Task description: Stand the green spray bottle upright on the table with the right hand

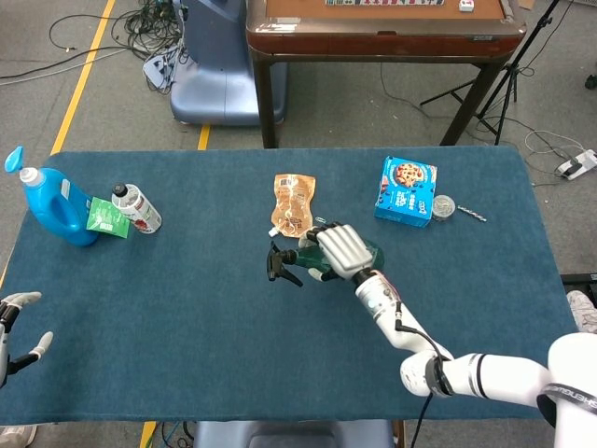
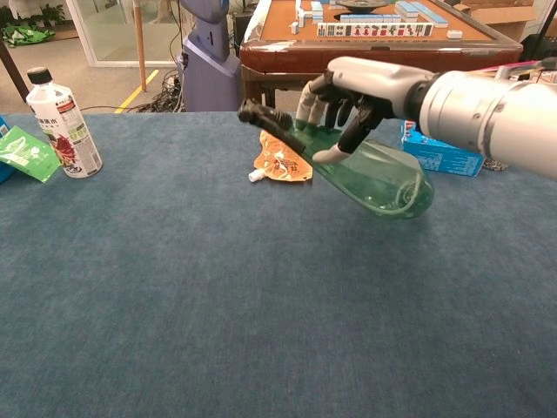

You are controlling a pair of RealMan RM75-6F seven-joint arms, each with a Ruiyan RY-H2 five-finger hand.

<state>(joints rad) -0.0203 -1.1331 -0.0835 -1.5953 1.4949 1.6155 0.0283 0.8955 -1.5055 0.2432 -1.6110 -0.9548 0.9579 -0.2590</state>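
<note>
The translucent green plastic spray bottle [image 2: 374,174] with a black trigger nozzle is lifted clear of the blue cloth surface [image 2: 218,305], tilted with its nozzle up to the left and its rounded base lower right. The right hand [image 2: 348,91] grips it around the neck.

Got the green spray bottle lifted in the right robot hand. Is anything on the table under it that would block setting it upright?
Nothing visible blocks it. The right robot hand holds the translucent green spray bottle tilted above bare blue table cloth; the orange pouch lies just behind.
</note>
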